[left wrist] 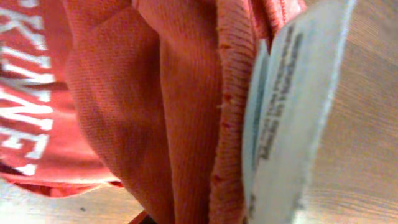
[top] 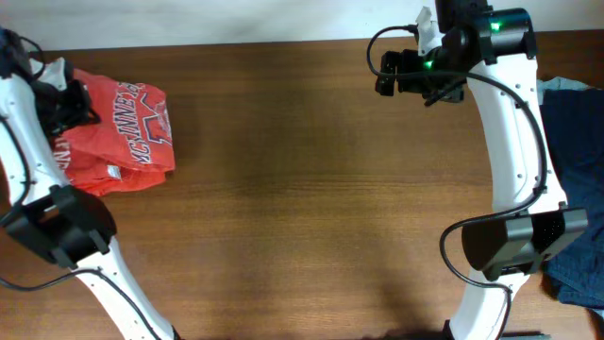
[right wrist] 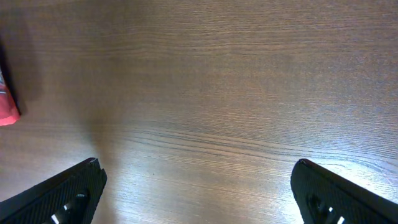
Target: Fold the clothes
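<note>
The red-orange T-shirt (top: 123, 142) lay in a loose bundle at the left end of the wooden table (top: 302, 189), lettering up. The left gripper (top: 68, 102) was at the shirt's left edge, closed on the cloth. Its camera saw the white neck tag (left wrist: 292, 118) close. The right gripper (right wrist: 198, 167) hung over the table's far side, jaws wide apart, empty. Dark blue cloth (top: 576, 132) lay at the table's right end.

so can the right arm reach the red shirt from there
Doubtful. The table between is bare, but the right tool hangs far across from the red shirt, and the left tool sits over it.
</note>
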`<state>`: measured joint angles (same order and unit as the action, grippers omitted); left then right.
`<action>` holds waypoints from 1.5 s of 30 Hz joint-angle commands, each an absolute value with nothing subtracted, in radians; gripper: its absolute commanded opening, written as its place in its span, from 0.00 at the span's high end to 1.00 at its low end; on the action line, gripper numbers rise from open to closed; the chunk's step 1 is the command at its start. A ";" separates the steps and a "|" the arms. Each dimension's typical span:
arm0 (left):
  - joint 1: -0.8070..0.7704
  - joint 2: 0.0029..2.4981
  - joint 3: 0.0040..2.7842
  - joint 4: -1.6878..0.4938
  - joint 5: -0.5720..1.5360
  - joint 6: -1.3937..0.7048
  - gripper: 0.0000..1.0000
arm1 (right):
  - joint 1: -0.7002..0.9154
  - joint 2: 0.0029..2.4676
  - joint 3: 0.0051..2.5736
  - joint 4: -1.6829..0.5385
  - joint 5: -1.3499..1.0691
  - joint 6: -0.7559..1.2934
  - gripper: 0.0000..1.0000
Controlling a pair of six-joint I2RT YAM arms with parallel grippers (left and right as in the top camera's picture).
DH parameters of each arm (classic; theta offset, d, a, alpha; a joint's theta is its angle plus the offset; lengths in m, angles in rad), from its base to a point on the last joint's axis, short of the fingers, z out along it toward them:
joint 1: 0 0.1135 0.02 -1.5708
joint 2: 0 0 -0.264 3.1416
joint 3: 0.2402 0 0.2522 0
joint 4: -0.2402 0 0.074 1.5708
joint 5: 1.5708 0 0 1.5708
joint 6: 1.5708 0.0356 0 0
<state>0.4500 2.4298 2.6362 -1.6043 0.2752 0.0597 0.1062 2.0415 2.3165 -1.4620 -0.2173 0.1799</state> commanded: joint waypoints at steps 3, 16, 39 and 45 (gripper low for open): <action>0.516 2.431 2.666 -1.601 0.252 0.072 0.99 | 0.112 2.038 2.308 -1.459 -0.208 0.173 0.01; 0.576 2.431 2.666 -1.614 0.102 0.014 0.02 | 0.112 2.038 2.308 -1.460 -0.213 0.172 0.01; 0.365 2.179 2.666 -1.546 0.327 0.084 0.01 | 0.084 1.892 2.406 -1.571 0.021 0.154 0.01; 0.224 2.117 2.666 -1.557 0.326 0.162 0.01 | 0.036 1.820 2.474 -1.679 0.036 0.155 0.01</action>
<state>0.2893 2.1700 2.6614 -1.5551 0.3073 0.0887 0.0635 1.8778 2.4256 -1.6485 0.0013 0.1562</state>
